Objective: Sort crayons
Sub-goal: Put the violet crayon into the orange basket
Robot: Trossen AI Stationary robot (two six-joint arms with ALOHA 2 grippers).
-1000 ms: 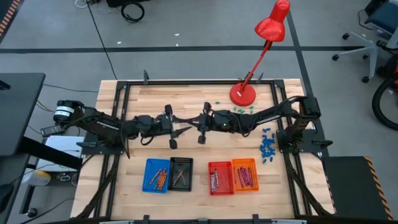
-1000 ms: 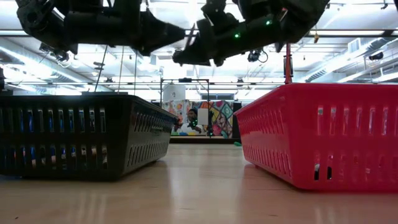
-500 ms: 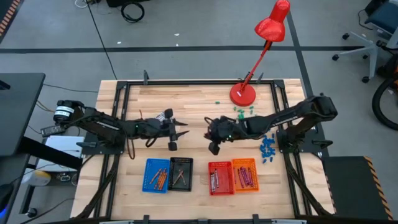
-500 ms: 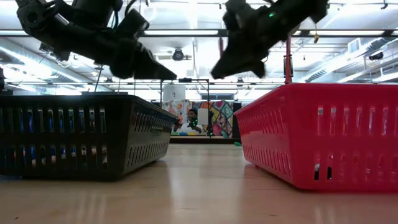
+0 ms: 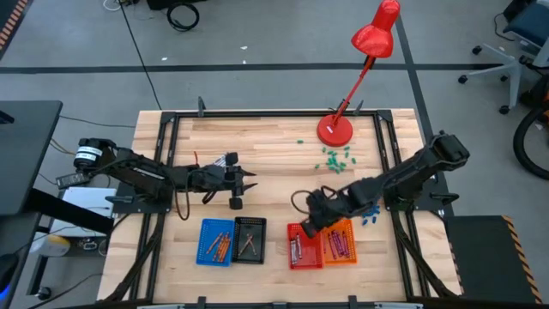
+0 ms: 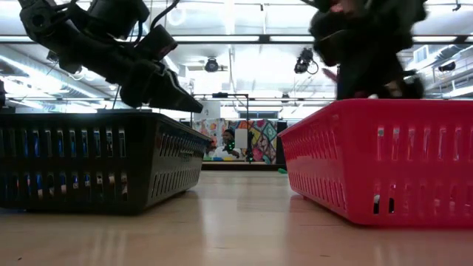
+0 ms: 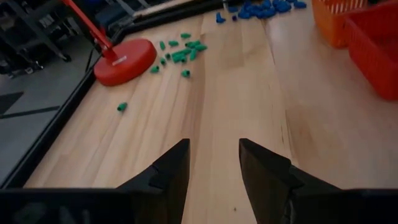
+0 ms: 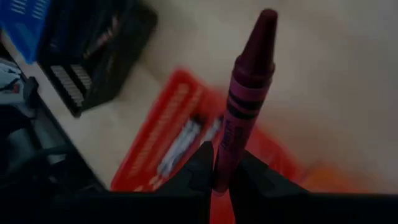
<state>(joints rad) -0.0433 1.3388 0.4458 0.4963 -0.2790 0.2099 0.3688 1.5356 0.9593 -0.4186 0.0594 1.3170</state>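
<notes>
- Wooden table (image 5: 274, 137): the overhead view shows the right gripper (image 5: 310, 225) low and centre-right, above the red basket (image 5: 303, 246).
- Only its wrist view reveals the pinched magenta crayon (image 8: 246, 98).
- Left gripper (image 7: 212, 163) spread, empty, centre-left.

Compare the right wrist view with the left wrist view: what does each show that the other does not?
Only the right wrist view shows a dark magenta wax crayon clamped in the right gripper, plus the black plastic basket and blue plastic basket. Only the left wrist view shows the left gripper with jaws open and empty, the red lamp base, and green bits. Both show the red plastic basket.
</notes>
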